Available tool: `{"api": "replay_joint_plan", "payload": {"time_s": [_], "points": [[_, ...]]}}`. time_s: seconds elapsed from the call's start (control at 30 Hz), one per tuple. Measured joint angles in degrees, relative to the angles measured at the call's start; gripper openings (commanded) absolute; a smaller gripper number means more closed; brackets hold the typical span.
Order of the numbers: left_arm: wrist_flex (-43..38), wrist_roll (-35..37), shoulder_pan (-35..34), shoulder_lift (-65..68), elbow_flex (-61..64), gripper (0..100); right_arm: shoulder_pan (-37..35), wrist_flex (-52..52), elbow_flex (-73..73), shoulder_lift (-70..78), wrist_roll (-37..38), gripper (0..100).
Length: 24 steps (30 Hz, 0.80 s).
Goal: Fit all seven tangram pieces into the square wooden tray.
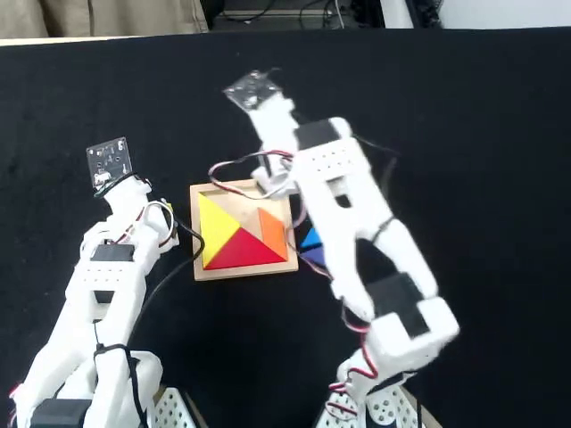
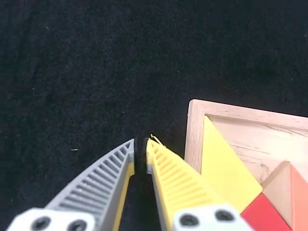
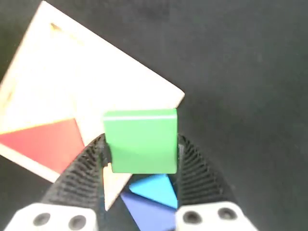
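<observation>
The square wooden tray (image 1: 244, 267) lies mid-table and holds a yellow triangle (image 1: 215, 231), a red triangle (image 1: 245, 252) and an orange parallelogram (image 1: 271, 232). My right gripper (image 3: 140, 144) is shut on a green square (image 3: 140, 139), held above the tray (image 3: 96, 91) near its edge. Beside that edge lie a light blue triangle (image 3: 154, 188) and a dark blue piece (image 3: 154, 214), both on the cloth. My left gripper (image 2: 142, 150) is shut on nothing, low over the cloth just outside the tray's corner (image 2: 195, 130), next to the yellow triangle (image 2: 221, 163).
Black cloth covers the whole table (image 1: 464, 134). The right arm (image 1: 357, 223) reaches across the tray's right side and hides part of it. The blue pieces (image 1: 311, 245) sit on the cloth under that arm. The left arm (image 1: 107, 276) stands to the tray's left.
</observation>
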Motion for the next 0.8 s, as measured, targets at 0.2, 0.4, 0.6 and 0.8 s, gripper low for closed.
{"api": "replay_joint_plan", "payload": {"time_s": [0.2,0.4,0.6,0.8], "points": [[0.00,0.00,0.00,0.00,0.00,6,-7.74,0.00,-5.27,10.20,-2.29,1.2],[0.00,0.00,0.00,0.00,0.00,6,-8.70,-0.09,-8.35,14.51,-4.75,3.8],[0.00,0.00,0.00,0.00,0.00,6,-8.97,0.44,-8.35,14.51,-4.75,16.5],[0.00,0.00,0.00,0.00,0.00,6,-11.87,2.55,-8.35,14.51,-4.75,16.6]]}}
